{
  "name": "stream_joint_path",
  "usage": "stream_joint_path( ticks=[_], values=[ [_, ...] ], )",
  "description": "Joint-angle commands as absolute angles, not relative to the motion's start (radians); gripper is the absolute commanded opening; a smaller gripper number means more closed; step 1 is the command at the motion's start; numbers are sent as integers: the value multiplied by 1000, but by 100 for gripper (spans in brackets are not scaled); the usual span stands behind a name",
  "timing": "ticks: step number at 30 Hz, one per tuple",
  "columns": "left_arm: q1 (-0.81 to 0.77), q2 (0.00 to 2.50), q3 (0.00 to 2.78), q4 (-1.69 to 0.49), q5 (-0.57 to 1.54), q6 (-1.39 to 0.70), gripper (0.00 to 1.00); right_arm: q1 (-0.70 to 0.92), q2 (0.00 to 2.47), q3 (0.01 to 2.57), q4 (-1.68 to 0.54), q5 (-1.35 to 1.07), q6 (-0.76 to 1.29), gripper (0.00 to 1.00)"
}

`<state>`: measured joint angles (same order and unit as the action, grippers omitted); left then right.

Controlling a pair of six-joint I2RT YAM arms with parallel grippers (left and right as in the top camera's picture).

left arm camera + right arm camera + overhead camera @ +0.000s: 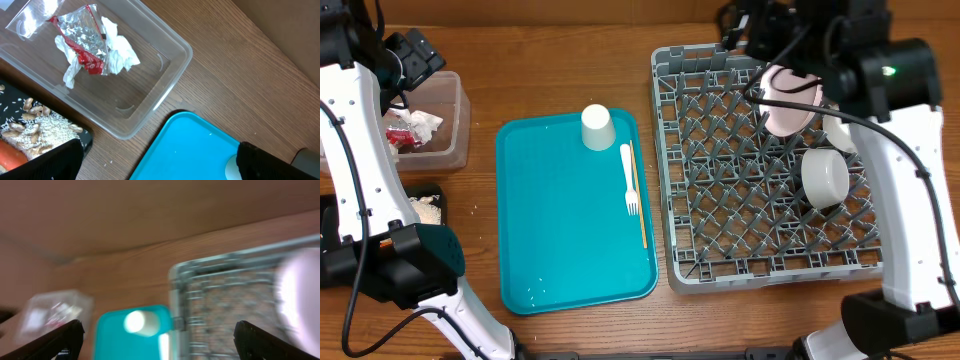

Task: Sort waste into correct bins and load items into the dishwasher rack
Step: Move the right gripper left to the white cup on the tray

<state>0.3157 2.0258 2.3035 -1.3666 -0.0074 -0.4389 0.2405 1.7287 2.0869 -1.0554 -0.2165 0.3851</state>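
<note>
My left gripper (413, 57) hangs open and empty over the clear tub (452, 100), which holds the red-and-silver wrapper (82, 42) and white napkin (119, 51). The black tray (86, 141) carries grain scraps (35, 126) and a carrot (9, 156). A white cup (597, 127), white fork (629, 180) and wooden stick (639, 200) lie on the teal tray (560, 240). The grey rack (760, 260) holds the pink plate (790, 108) and two white bowls (825, 176) (840, 133). My right gripper (760, 28) is open and empty above the rack's far edge; its view is blurred and shows the cup (142, 321).
The teal tray (195, 150) lies between the bins and the rack. Bare wooden table (570, 60) runs behind it. Both arms' white links stand along the left and right sides of the table.
</note>
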Motion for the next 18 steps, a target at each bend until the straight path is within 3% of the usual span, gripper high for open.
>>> stream_joint_path(
  ticks=[1,8,18],
  values=[
    [314,2034,2306,-1368,0,-446,100,331,1805,2094,-1040,-340,324,100],
    [314,2034,2306,-1369,0,-446,100,502,1986,2094,-1013,-114,284,100],
    [314,2034,2306,-1368,0,-446,100,597,2205,2094,-829,-106,254,100]
  ],
)
